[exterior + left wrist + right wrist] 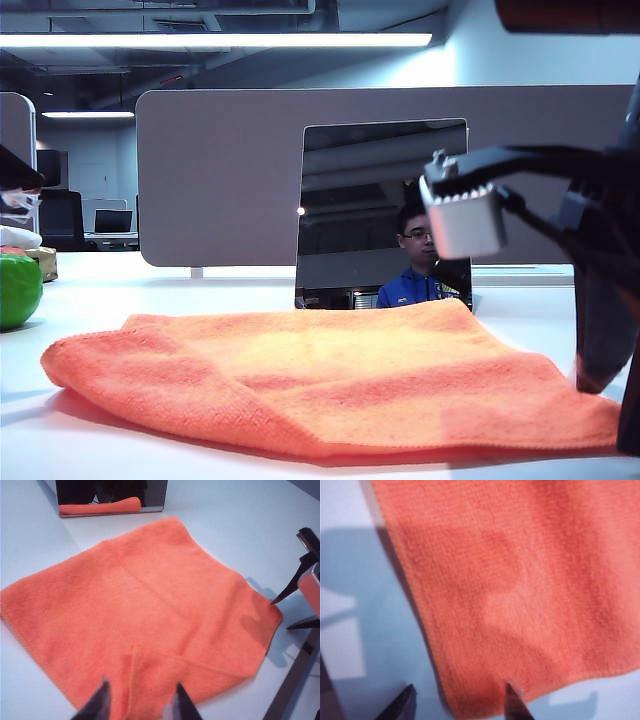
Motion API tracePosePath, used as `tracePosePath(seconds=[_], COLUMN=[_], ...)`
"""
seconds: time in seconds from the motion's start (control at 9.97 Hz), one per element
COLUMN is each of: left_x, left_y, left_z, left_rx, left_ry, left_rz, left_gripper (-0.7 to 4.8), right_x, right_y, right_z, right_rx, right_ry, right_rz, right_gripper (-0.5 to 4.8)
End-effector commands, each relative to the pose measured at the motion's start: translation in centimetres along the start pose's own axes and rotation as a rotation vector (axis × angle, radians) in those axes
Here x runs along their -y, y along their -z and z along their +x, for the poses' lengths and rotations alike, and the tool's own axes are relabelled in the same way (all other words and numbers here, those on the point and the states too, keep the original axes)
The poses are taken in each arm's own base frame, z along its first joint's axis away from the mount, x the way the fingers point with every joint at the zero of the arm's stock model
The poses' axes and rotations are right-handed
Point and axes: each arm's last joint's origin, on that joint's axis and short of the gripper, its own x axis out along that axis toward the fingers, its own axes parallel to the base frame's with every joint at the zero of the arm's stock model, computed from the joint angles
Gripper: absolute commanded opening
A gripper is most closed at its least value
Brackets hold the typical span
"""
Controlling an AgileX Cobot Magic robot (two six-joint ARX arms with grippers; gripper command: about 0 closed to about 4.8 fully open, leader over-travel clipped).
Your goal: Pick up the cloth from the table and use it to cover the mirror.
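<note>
The orange cloth (pixel 330 375) lies flat on the white table (pixel 120 290), with one corner folded over in the left wrist view (pixel 145 610). Behind it the mirror (pixel 383 215) stands upright and reflects the cloth's edge (pixel 110 497). My left gripper (pixel 142 696) hangs open over the cloth's near folded corner, with nothing between its fingers. My right gripper (pixel 459 698) is open and low at another corner of the cloth (pixel 520 590). One fingertip (pixel 512 697) is over the fabric and the other (pixel 405 700) over bare table. The left wrist view shows that gripper (pixel 281 615) at the cloth's edge.
A grey-brown partition panel (pixel 220 180) runs behind the mirror. A green round object (pixel 18 290) and small items (pixel 42 262) sit at the far left of the table. The right arm's dark links and silver block (pixel 462 220) hang over the cloth's right side.
</note>
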Motion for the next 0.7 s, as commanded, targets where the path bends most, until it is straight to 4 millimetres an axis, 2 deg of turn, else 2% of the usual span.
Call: tracePosePath(seconds=[0.1, 0.5, 0.7], left_x=[0.1, 0.1, 0.1], left_y=[-0.2, -0.2, -0.2], left_z=[0.0, 0.0, 0.0], left_rx=[0.012, 0.013, 0.012], left_ry=[0.007, 0.007, 0.007], left_rz=[0.008, 0.009, 0.008], left_gripper=[1.60, 1.60, 1.60], right_x=[0.2, 0.7, 0.9], right_y=[-0.4, -0.9, -1.3], right_z=[0.8, 0.9, 1.9], right_rx=[-0.022, 0.014, 0.000], right_ry=[0.024, 0.098, 0.103], right_rz=[0.004, 0.016, 0.016], right_gripper=[2.26, 2.25, 2.25])
